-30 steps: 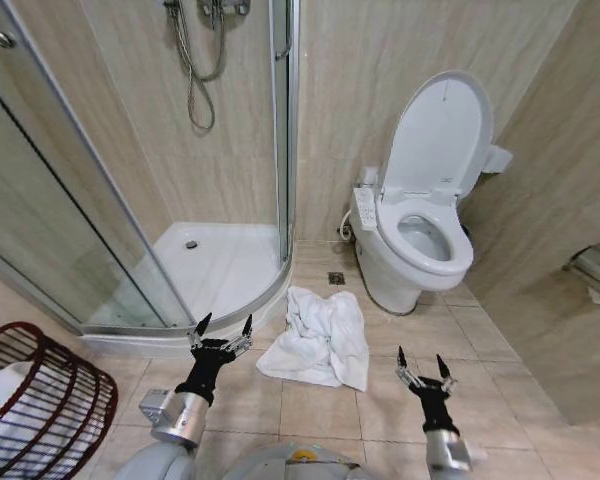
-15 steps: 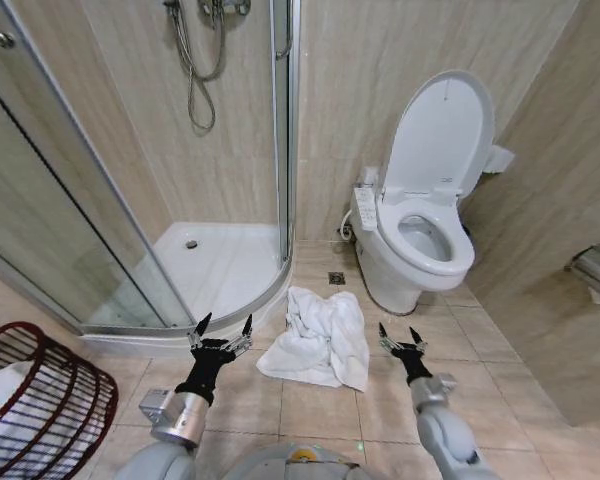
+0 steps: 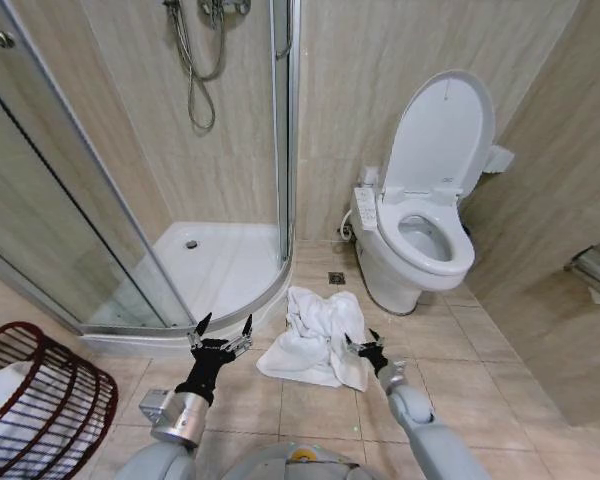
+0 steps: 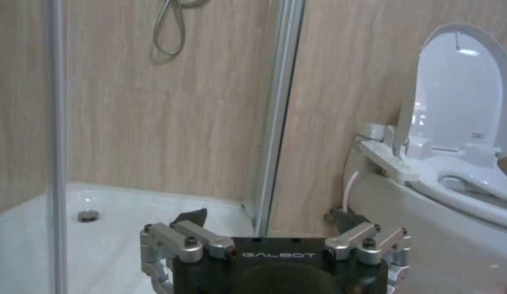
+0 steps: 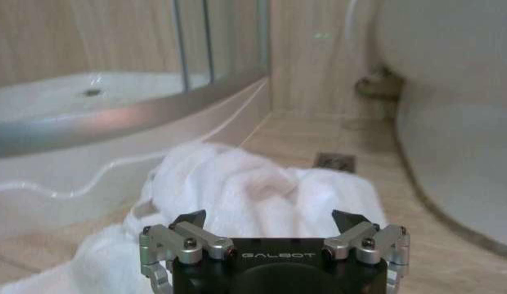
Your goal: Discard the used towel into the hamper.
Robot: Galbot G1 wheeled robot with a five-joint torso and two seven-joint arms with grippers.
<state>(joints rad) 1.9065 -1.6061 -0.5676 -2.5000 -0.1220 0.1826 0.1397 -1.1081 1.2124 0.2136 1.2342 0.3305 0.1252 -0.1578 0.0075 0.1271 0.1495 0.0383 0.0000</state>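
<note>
On the tiled floor in the head view, the used towel (image 3: 318, 337) lies crumpled between the shower tray (image 3: 215, 272) and the toilet (image 3: 420, 240); my right tool (image 3: 365, 348) hangs wide apart at its right edge, my left tool (image 3: 220, 332) waits, also wide, near the tray, and the hamper (image 3: 40, 395) stands well apart at far left. From my left wrist, that tool (image 4: 270, 218) faces the shower glass, prongs spread. From my right wrist, the tool (image 5: 270, 218) gapes wide just over the towel (image 5: 237, 190), gripping nothing.

The hamper (image 3: 35, 395) is cut off by the head view's left edge.
</note>
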